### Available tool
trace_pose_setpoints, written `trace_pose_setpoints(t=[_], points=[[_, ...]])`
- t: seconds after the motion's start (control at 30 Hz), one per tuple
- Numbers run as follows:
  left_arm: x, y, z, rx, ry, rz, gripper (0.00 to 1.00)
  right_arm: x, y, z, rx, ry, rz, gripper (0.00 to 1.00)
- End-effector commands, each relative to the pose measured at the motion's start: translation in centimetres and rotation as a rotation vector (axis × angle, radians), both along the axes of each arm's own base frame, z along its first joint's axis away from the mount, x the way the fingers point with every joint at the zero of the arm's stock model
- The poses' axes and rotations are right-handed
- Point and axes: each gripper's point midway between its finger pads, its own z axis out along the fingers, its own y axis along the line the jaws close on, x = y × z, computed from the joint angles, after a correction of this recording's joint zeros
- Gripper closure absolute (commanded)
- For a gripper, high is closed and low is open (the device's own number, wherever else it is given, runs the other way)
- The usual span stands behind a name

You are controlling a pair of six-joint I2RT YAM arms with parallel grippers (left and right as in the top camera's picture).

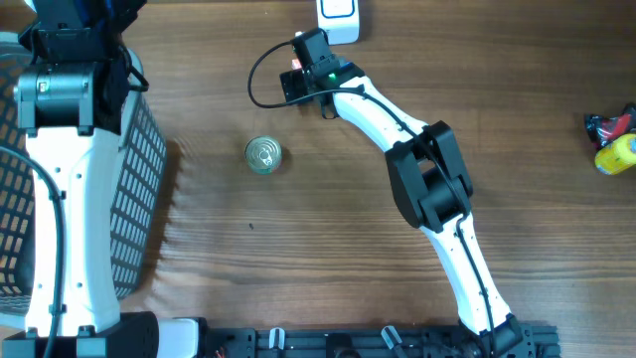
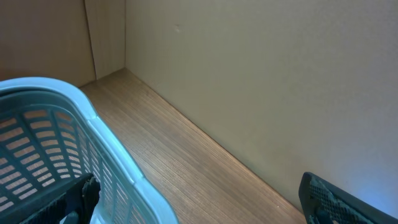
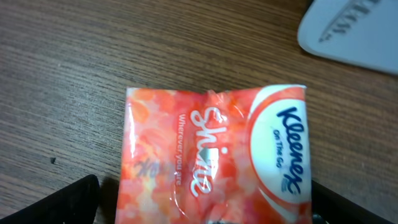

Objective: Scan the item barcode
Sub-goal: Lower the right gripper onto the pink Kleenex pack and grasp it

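while the overhead view gives us only a sliver of orange under the right gripper (image 1: 296, 72), the right wrist camera fills with the thing itself: a kleenex tissue pack (image 3: 214, 152). it lies flat on the wooden table (image 1: 298, 268) between our right fingers (image 3: 74, 199), which stand wide on either side of it; we cannot tell whether they touch it. its wrapper is glossy, crinkled film, blotched orange and pink, with a white oval carrying blue lettering toward the right-hand finger. just beyond the fingertips sits the white scanner (image 1: 339, 18), a smooth rounded plastic slab; the wrist view catches only its pale corner.

only from above do we see the tin can (image 1: 263, 155), round and metallic, standing on end with its lid up, well apart from the right fingers on the side toward the arm bases. the same view shows the plastic basket (image 1: 139, 189) beneath our left arm. the left wrist camera adds what the overhead cannot: the basket's pale blue rigid lattice with a thick rolled rim beside the near finger, and a plain tan wall ahead of the fingertips. it also shows the left gripper (image 2: 202, 202), its black ribbed pads spread wide, with grained wood showing between them.
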Motion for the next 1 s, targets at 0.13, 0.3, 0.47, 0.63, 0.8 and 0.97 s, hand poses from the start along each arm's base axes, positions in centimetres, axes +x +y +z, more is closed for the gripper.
trace_pose_setpoints(t=[0.13, 0.3, 0.47, 0.63, 0.8, 0.97], points=[[-0.4, 0.4, 1.1, 0.013, -0.022, 0.011, 0.00, -1.2, 0.4, -5.0, -0.039, 0.069, 0.102, 0.21], [-0.4, 0.4, 1.0, 0.013, -0.019, 0.011, 0.00, -1.1, 0.5, -4.9, -0.033, 0.063, 0.098, 0.29], [-0.4, 0.4, 0.9, 0.013, -0.015, 0.010, 0.00, -0.8, 0.0, -4.9, -0.037, 0.059, 0.070, 0.47], [-0.4, 0.4, 0.6, 0.013, -0.006, 0.010, 0.00, -1.2, -0.3, -5.0, -0.040, 0.081, 0.058, 0.53], [-0.3, 0.4, 0.2, 0.013, 0.002, 0.010, 0.00, -2.1, -1.1, -4.2, -0.067, 0.120, 0.061, 0.57], [-0.3, 0.4, 0.1, 0.013, 0.007, 0.010, 0.00, -2.6, -2.6, -1.1, -0.120, 0.123, 0.029, 0.63]])
